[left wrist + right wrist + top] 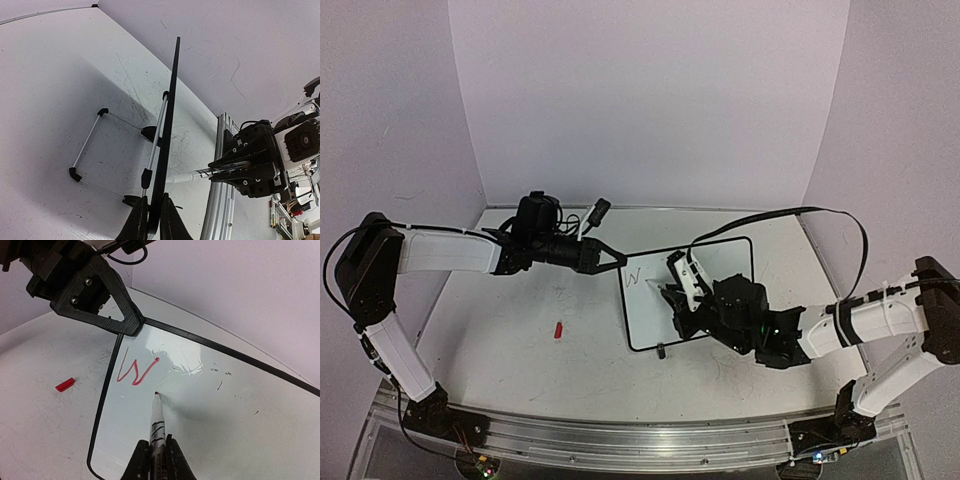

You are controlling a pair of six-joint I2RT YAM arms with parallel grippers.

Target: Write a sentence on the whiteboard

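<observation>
The whiteboard leans in mid-table, seen edge-on in the left wrist view. My left gripper is shut on the board's top-left frame edge; its fingertips show in the right wrist view. Of the sentence, only a red letter W shows, near the board's top-left corner. My right gripper is shut on a white marker. The marker's red tip stands at the board's surface just below and right of the W.
A red marker cap lies on the tabletop left of the board. A wire stand props the board from behind, and a black clip foot sits at its near edge. An aluminium rail runs along the table's front.
</observation>
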